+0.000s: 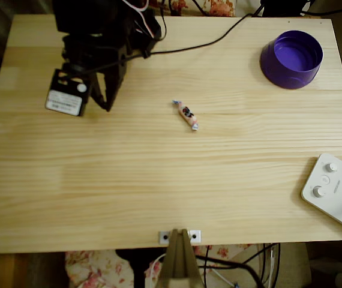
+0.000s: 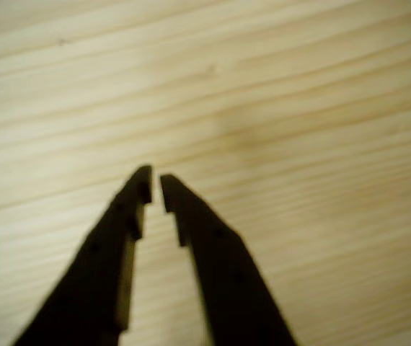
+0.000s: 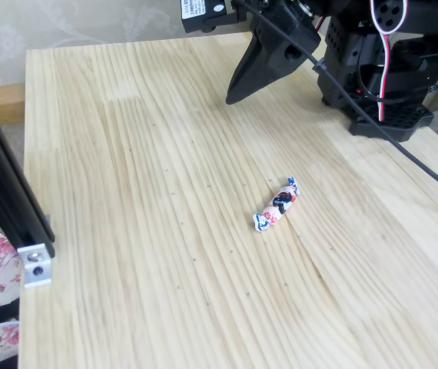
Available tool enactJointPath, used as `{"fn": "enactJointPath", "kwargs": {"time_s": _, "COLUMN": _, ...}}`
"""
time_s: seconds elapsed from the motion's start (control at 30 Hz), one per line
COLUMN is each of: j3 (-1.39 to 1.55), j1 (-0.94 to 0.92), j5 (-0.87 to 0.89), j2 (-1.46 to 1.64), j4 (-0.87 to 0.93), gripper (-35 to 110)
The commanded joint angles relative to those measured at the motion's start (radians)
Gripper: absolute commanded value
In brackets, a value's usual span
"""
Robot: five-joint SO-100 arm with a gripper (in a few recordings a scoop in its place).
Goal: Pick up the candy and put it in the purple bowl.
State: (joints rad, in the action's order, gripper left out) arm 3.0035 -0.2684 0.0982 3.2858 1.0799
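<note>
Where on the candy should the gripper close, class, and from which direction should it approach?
Best guess: grip the candy across its plump middle, coming straight down from above. It lies flat on the bare table, so no side offers a lip. The twisted ends are thin and floppy. In the overhead view it runs diagonally, upper left to lower right, so the gripper should turn until its fingers straddle that line.

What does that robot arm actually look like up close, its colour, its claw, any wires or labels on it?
The arm is black plastic throughout. Its gripper ends in two long, flat fingers tapering to blunt tips. A white printed label sits on a boxy motor housing. Red and white wires loop over the joints, and a black cable trails across the table.
</note>
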Motion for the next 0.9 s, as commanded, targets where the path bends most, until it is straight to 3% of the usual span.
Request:
{"fn": "enactJointPath", "kwargs": {"time_s": 0.0, "j3": -0.008, "j1": -0.012, "j5": 0.017, "j2": 0.014, "j4": -0.011, "gripper": -1}}
{"fn": "enactJointPath", "kwargs": {"time_s": 0.87, "j3": -0.008, "j1": -0.011, "j5": 0.014, "j2": 0.014, "j4": -0.011, "gripper": -1}}
